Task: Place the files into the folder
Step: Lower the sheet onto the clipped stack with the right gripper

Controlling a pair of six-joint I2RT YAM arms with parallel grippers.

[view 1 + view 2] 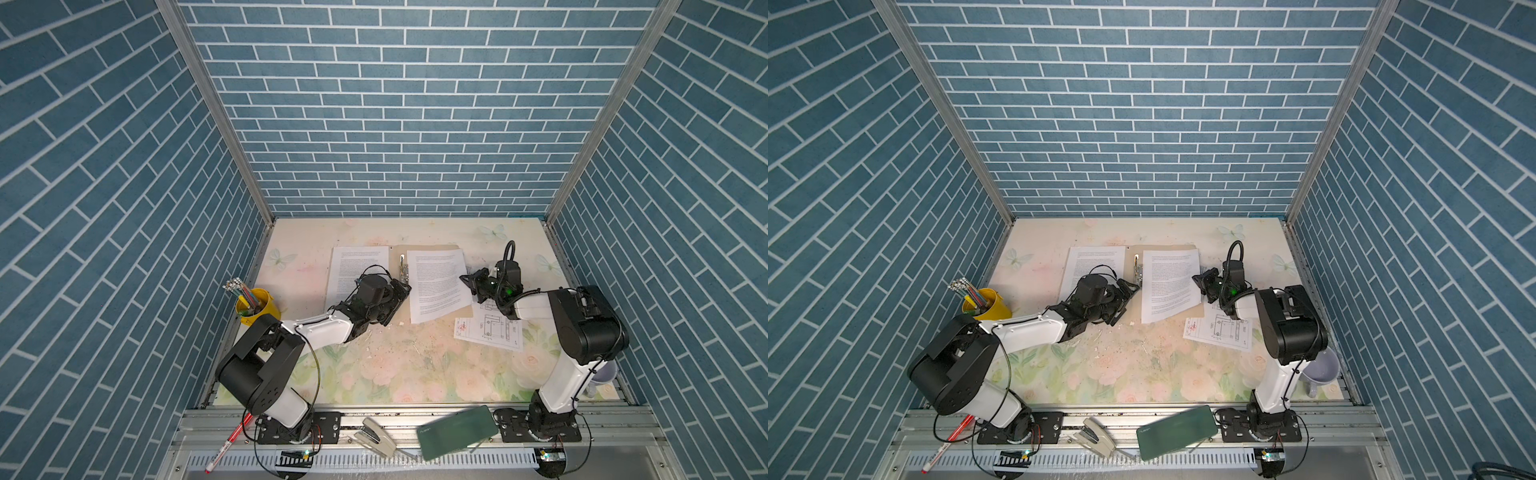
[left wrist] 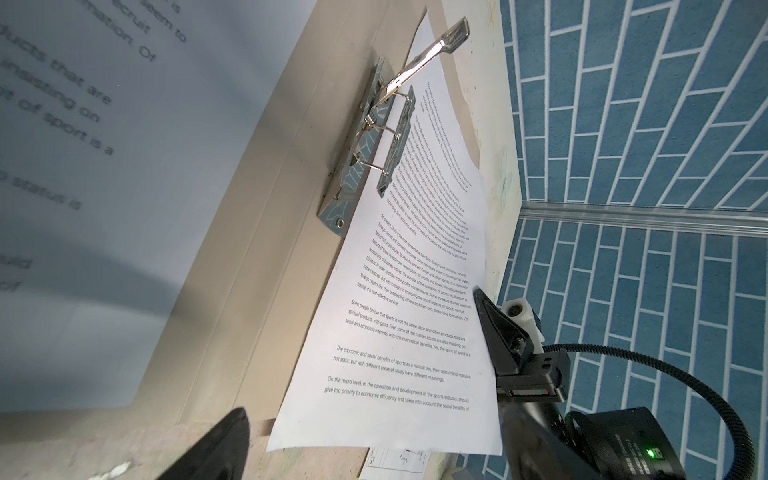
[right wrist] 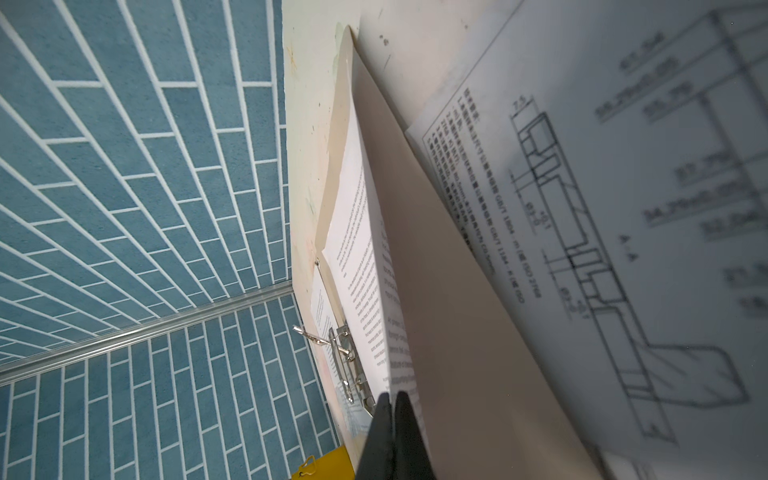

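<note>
My left gripper [image 1: 397,305] hides a corner of the text sheet [image 1: 353,266] on the left flap of the folder [image 2: 249,249]. In my left wrist view that sheet's print is blurred and cut off. The drawing sheet [image 1: 490,332], beside the folder's right flap, runs under my right arm [image 1: 536,307] and blurs in my right wrist view. Whether my closed right gripper [image 3: 392,401] pinches paper or folder, I cannot tell.
</note>
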